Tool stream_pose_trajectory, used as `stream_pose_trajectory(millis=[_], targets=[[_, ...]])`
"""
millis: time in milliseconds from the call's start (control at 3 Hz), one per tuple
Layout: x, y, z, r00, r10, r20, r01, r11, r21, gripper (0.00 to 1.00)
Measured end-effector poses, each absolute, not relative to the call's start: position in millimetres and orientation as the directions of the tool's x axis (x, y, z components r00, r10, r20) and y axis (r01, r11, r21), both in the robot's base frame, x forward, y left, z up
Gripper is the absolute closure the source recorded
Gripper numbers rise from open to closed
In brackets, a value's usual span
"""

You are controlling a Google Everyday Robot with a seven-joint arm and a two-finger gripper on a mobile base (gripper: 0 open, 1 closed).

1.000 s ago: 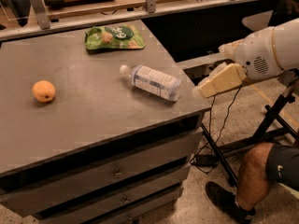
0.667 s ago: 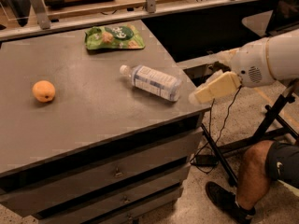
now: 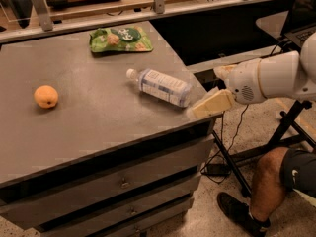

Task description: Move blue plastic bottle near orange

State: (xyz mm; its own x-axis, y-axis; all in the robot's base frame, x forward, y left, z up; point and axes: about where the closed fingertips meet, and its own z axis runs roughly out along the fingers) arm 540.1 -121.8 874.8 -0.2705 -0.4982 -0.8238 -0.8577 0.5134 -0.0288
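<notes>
The blue plastic bottle (image 3: 162,87) lies on its side on the grey table top (image 3: 84,127), white cap pointing up-left, base toward the right edge. The orange (image 3: 46,96) sits far to the left on the same top, well apart from the bottle. My gripper (image 3: 197,110) comes in from the right on a white arm (image 3: 269,78). Its cream-coloured fingers (image 3: 213,104) sit just right of the bottle's base, over the table's right edge. It holds nothing.
A green snack bag (image 3: 120,38) lies flat at the back of the table. The table is a cabinet with drawers (image 3: 123,181) below. A person's leg and shoe (image 3: 261,191) and a black stand with cables (image 3: 237,157) are on the floor at right.
My gripper has moved left and a little down, closing in on the bottle's base. The bottle and the orange have not moved.
</notes>
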Motion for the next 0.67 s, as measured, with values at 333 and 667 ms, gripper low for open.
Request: stream_pose_trajectory(millis=[333, 667], targets=[[550.7, -107.0, 859.6, -0.242, -0.499, -0.832, -0.872, 0.488, -0.039, 0.0], [560.0, -98.1, 851.5, -0.208, -0.515, -0.832, -0.888, 0.457, -0.06, 0.0]])
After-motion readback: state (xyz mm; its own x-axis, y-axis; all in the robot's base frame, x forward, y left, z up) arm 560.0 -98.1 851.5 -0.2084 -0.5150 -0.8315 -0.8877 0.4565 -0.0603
